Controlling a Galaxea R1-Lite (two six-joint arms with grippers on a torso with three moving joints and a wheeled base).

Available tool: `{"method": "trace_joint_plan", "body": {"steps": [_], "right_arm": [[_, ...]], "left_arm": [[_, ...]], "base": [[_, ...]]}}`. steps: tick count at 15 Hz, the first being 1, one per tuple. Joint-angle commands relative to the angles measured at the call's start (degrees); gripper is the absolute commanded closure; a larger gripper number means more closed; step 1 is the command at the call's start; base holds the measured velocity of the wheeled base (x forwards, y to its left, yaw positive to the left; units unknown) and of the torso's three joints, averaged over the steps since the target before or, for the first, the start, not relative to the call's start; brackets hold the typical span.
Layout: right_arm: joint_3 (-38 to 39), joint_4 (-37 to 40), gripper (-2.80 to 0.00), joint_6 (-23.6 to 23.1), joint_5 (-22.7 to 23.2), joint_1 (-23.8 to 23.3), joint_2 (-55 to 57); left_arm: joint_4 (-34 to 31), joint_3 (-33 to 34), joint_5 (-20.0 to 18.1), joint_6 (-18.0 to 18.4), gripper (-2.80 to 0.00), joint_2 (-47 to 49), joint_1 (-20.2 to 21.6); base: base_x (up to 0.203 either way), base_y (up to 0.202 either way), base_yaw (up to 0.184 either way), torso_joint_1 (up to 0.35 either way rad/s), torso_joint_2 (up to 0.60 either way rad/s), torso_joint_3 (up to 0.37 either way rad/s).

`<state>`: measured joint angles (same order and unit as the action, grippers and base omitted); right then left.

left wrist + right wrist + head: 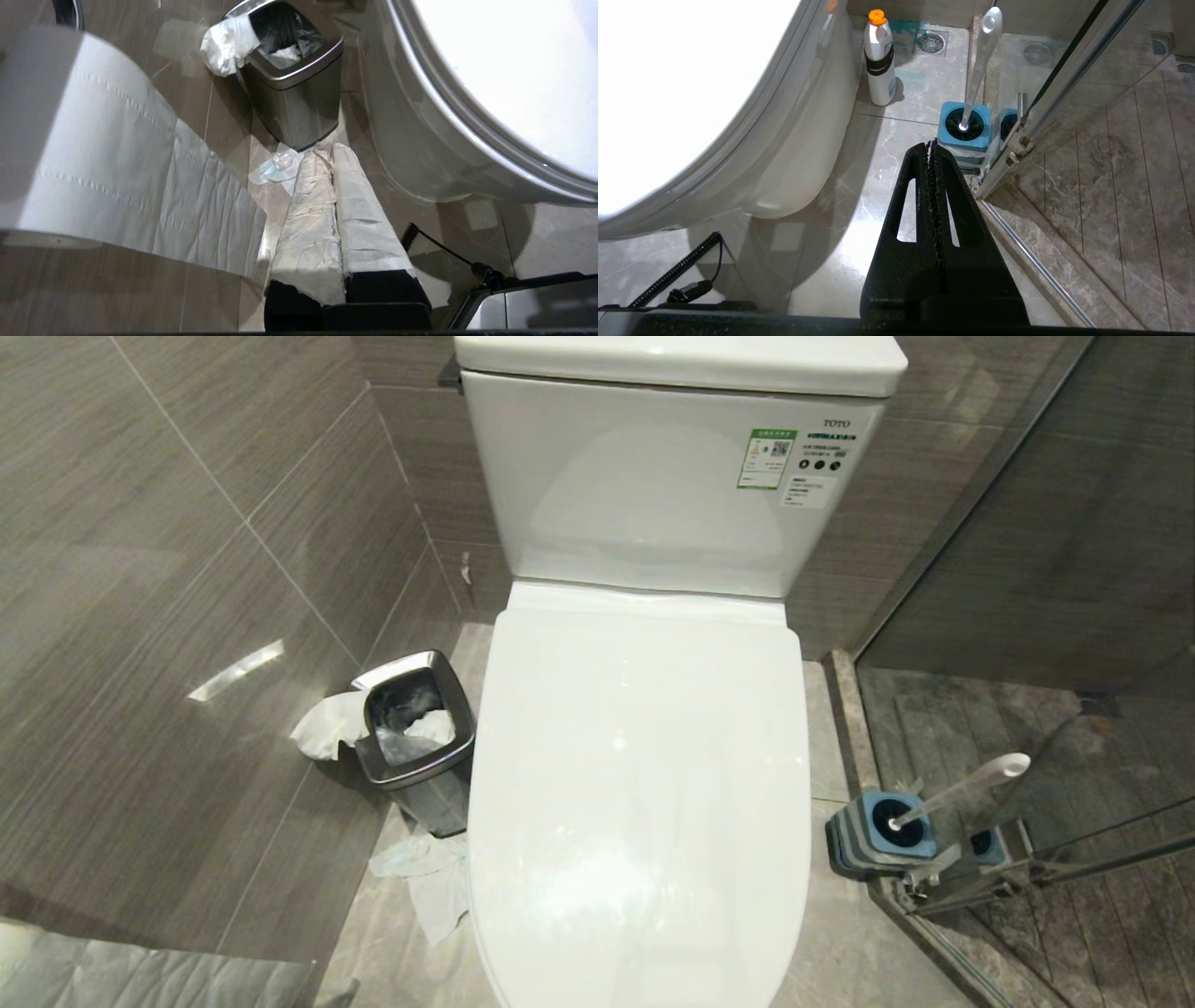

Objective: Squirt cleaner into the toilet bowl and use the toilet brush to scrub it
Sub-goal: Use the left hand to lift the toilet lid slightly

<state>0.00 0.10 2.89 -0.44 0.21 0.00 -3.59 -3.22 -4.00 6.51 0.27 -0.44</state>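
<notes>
The white toilet's lid (639,784) is down and hides the inside of the toilet bowl; only the bowl's outer wall (798,154) shows. The toilet brush (962,791) stands in its blue-and-grey holder (882,835) on the floor to the toilet's right, against the glass door. My right gripper (930,144) is shut and empty, hanging just short of the holder (964,126). My left gripper (327,151), its fingers wrapped in white paper, is shut and empty above the floor left of the bowl. A white cleaner bottle with an orange cap (880,60) stands behind the bowl.
A square steel waste bin (415,737) with tissue hanging over its rim stands left of the toilet, with crumpled paper (429,882) on the floor by it. A toilet-paper roll (93,154) hangs close to my left wrist. The glass shower door's metal frame (1017,144) borders the right.
</notes>
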Motion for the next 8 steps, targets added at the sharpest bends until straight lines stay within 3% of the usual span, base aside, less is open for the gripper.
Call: {"method": "trace_joint_plan", "body": {"steps": [1, 4, 8], "right_arm": [[0.0, 0.0, 0.00, 0.0, 0.0, 0.1, 0.1], [0.0, 0.0, 0.00, 0.0, 0.0, 0.1, 0.1], [0.0, 0.0, 0.00, 0.0, 0.0, 0.0, 0.1]], "left_arm": [[-1.9, -3.2, -1.4, 0.9, 0.00, 0.3, 0.0], [-5.9, -9.6, -4.3, 2.1, 0.00, 2.2, 0.0], [-6.4, -17.9, -4.7, 2.5, 0.00, 11.4, 0.0]], "base": [[0.000, 0.000, 0.000, 0.000, 0.00, 0.000], [0.000, 0.000, 0.000, 0.000, 0.00, 0.000], [0.000, 0.000, 0.000, 0.000, 0.00, 0.000]]}}
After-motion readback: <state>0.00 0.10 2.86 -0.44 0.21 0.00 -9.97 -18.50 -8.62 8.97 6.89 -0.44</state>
